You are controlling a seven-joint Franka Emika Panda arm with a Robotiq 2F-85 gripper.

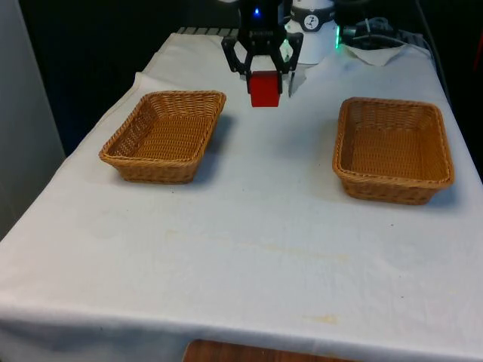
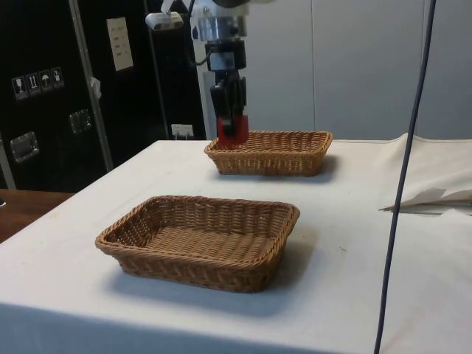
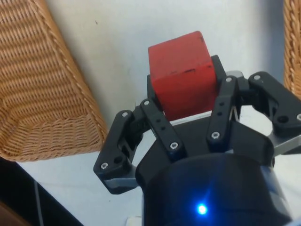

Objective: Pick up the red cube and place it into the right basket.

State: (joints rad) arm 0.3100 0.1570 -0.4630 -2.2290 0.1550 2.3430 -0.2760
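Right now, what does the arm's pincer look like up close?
The pincer is black, built of jointed link bars with small silver screws at the pivots, on a rounded black base. Grey metal plates show beneath the links. In the side view a silver cylindrical wrist sits above it.

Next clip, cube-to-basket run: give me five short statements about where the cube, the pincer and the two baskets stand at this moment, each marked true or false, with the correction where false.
1. The pincer is shut on the red cube. True.
2. The red cube lies inside a basket. False: it hangs in the pincer above the white cloth, between the two baskets.
3. Both wicker baskets hold nothing. True: the basket at the front view's left and the basket at the front view's right show bare weave inside.
4. The baskets touch each other. False: a wide strip of cloth separates them.
5. The cube rests on the cloth. False: the side view shows it lifted clear of the table, held in the pincer.
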